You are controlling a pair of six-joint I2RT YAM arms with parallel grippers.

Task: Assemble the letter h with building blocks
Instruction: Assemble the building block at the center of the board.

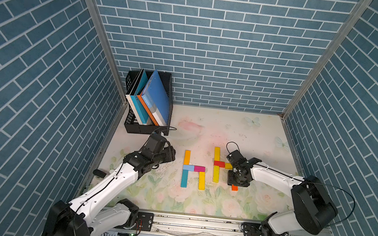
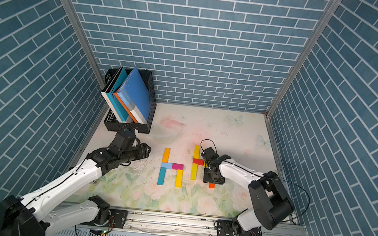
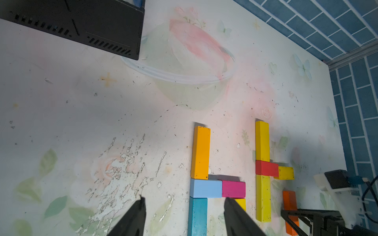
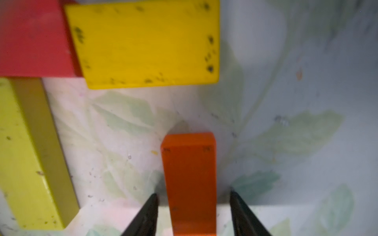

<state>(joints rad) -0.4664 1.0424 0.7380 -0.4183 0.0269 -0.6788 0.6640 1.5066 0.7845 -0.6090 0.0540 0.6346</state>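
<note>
Right gripper (image 4: 193, 193) spread astride the orange block (image 4: 189, 163), left gripper (image 3: 184, 198) spread and empty.

In the right wrist view the right gripper's two black fingers (image 4: 147, 214) flank the long sides of the orange block with a gap showing on each side, so nothing is pinched. That block lies flat on the floral table (image 1: 241, 133), nearer the robot than the red block (image 3: 266, 168) and a little to its right. It is apart from the short yellow block (image 4: 147, 43), which butts the red block's right end. One long yellow block (image 3: 262, 141) runs away beyond the red block, and another (image 4: 24, 153) runs back toward the robot. Left of the red block stands a second figure of amber (image 3: 200, 152), light blue (image 3: 205, 188), magenta (image 3: 233, 189), teal (image 3: 197, 216) and yellow (image 1: 201, 180) blocks, with the left gripper hovering to the left of its far end.
</note>
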